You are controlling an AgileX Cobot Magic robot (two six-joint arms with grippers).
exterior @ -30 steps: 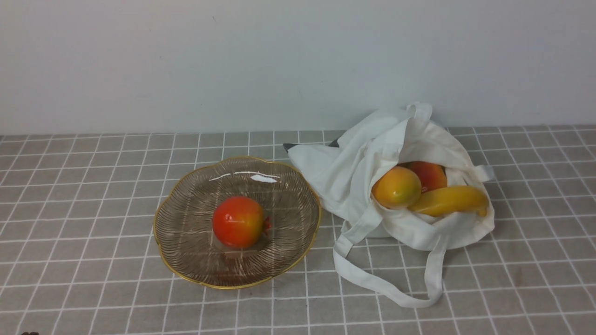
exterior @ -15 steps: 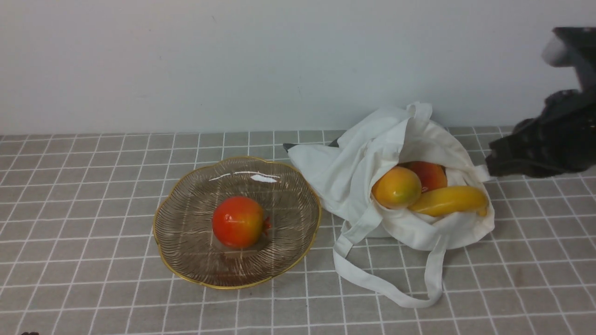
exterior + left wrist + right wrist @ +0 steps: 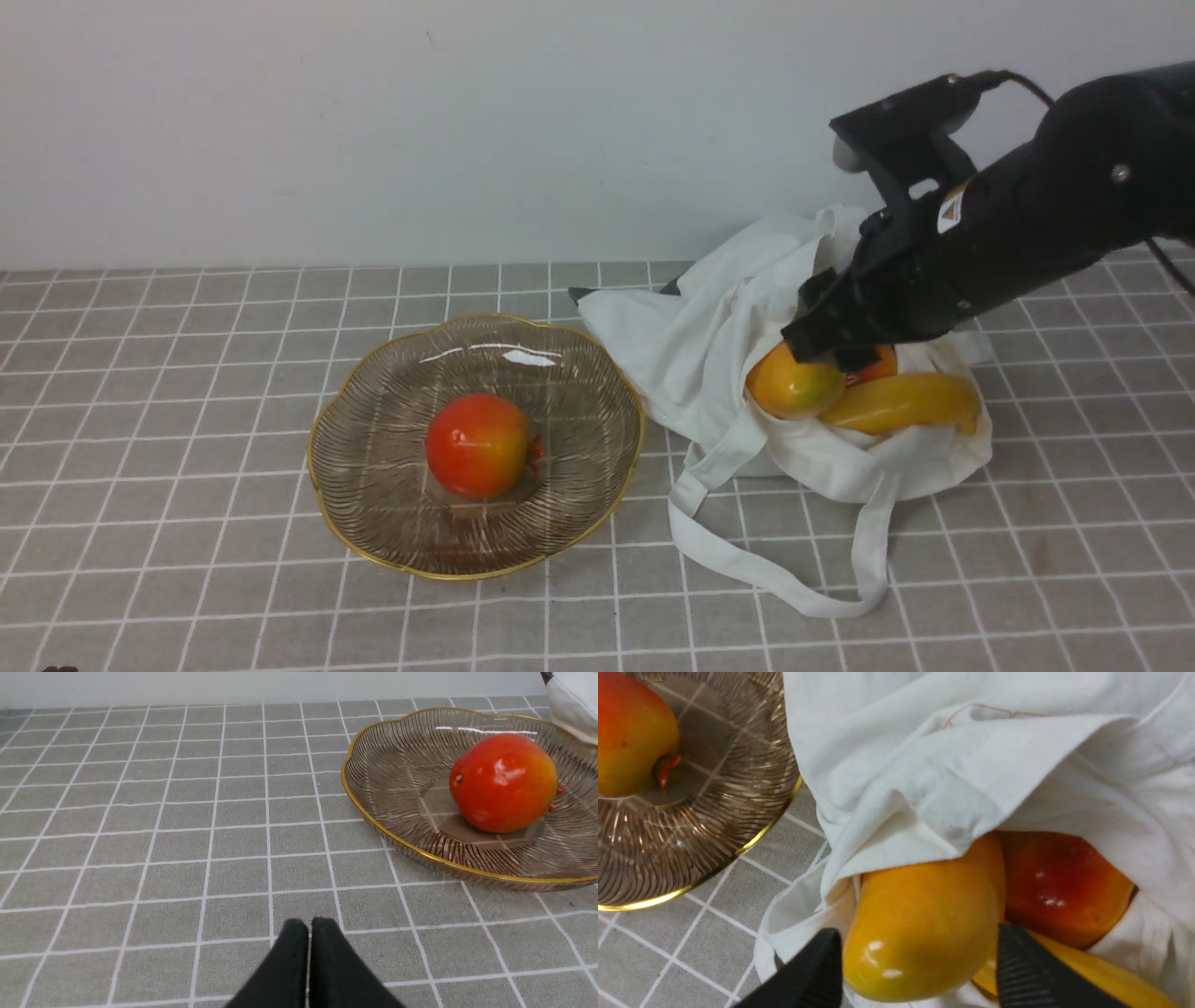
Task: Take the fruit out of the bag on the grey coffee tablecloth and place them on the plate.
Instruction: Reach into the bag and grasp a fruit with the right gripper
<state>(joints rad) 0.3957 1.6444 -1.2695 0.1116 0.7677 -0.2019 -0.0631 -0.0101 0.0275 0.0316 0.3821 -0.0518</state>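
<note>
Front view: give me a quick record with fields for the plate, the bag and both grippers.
plate: on the tablecloth, to the left of the bag; holds one red-orange fruit
bag: lying open; holds the mango, the banana and a second red-orange fruit
right gripper: open, above the mango at the bag's mouth; contact unclear, as is whether the fingers are around it yet
left gripper: shut, empty, over the tablecloth near the plate
fruit to move: three
</note>
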